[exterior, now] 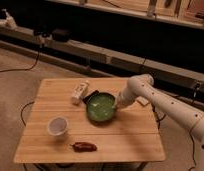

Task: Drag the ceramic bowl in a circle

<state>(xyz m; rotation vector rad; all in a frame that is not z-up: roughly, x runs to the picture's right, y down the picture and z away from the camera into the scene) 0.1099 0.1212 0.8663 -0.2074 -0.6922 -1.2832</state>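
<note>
The ceramic bowl (100, 107) is a wide, shallow green dish with a darker rim, sitting near the middle of the wooden table (55, 145), slightly right of centre. My gripper (115, 105) reaches in from the right on a white arm (160, 100) and sits at the bowl's right rim, touching or just over it.
A white cup (58, 126) stands at the front left. A dark red-brown item (84, 146) lies near the front edge. A pale box (80, 92) and a dark flat object (90, 96) lie just left of the bowl. A small tan piece (142, 101) lies behind my arm.
</note>
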